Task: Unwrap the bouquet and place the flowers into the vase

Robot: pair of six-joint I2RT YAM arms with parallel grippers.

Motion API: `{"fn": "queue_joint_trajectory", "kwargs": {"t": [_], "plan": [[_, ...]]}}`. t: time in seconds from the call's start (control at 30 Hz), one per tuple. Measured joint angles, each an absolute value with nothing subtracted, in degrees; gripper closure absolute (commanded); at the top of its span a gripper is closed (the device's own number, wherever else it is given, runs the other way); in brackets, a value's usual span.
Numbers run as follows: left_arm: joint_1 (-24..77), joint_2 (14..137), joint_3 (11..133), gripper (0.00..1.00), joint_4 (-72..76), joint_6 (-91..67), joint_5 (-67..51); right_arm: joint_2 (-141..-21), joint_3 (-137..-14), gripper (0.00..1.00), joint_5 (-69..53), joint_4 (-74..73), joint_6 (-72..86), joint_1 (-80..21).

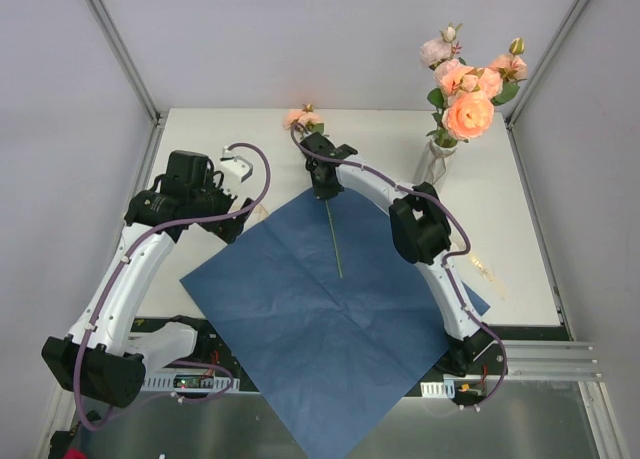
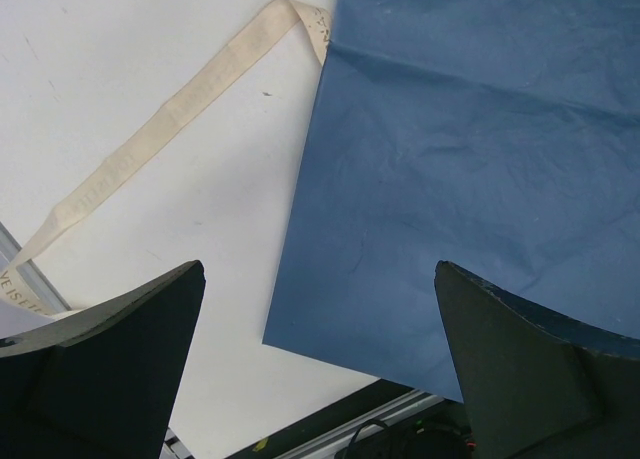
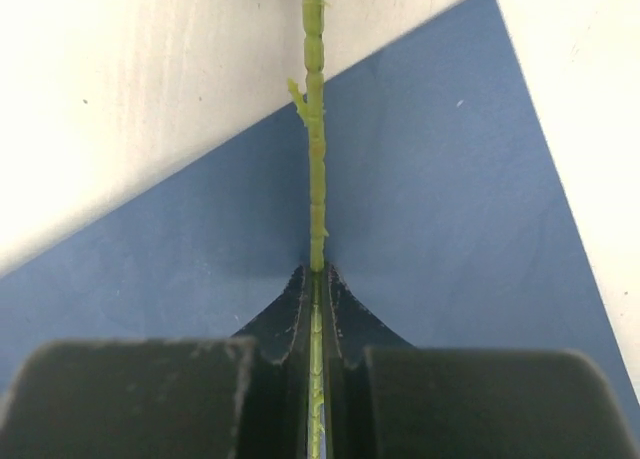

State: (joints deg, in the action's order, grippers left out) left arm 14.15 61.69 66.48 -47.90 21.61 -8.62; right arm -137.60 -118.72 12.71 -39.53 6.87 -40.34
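The bouquet is undone: its blue paper (image 1: 330, 319) lies spread flat on the table. One flower lies on the sheet, its peach bloom (image 1: 303, 117) at the far edge and its green stem (image 1: 334, 244) running toward me. My right gripper (image 1: 322, 191) is shut on that stem (image 3: 316, 129), which passes between the jaws (image 3: 317, 279) just above the paper (image 3: 450, 229). Several flowers (image 1: 468, 89) stand in the off-white vase (image 1: 436, 163) at the far right. My left gripper (image 1: 236, 222) hovers open over the paper's left corner (image 2: 480, 179), holding nothing (image 2: 320, 279).
A cream ribbon (image 2: 160, 129) lies on the white table left of the paper. A thin pale strip (image 1: 490, 272) lies near the paper's right corner. Grey enclosure walls with metal posts (image 1: 118, 49) surround the table. The near table edge has a metal rail (image 1: 540, 359).
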Motion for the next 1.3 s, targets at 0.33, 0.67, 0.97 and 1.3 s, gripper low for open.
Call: {"fn": "queue_joint_trajectory", "kwargs": {"t": [0.33,0.67,0.97,1.3], "plan": [[14.2,60.4,66.5,0.01,-47.9,21.6,-8.7,-126.0,-119.4,0.99,14.3,-32.1,2.2,-41.1],[14.2,59.1,66.3,0.01,-47.9,21.5,-8.8,-93.1,-106.9,0.99,16.1,-12.0,-18.2,-51.9],[14.2,59.1,66.3,0.01,-47.9,21.1,-9.0,-69.0,-95.1,0.99,21.5,6.0,-36.7,-57.6],[14.2,60.7,67.7,0.01,-47.9,21.0,-9.0,-54.4,-72.9,0.99,27.3,45.7,-61.8,-51.2]]}}
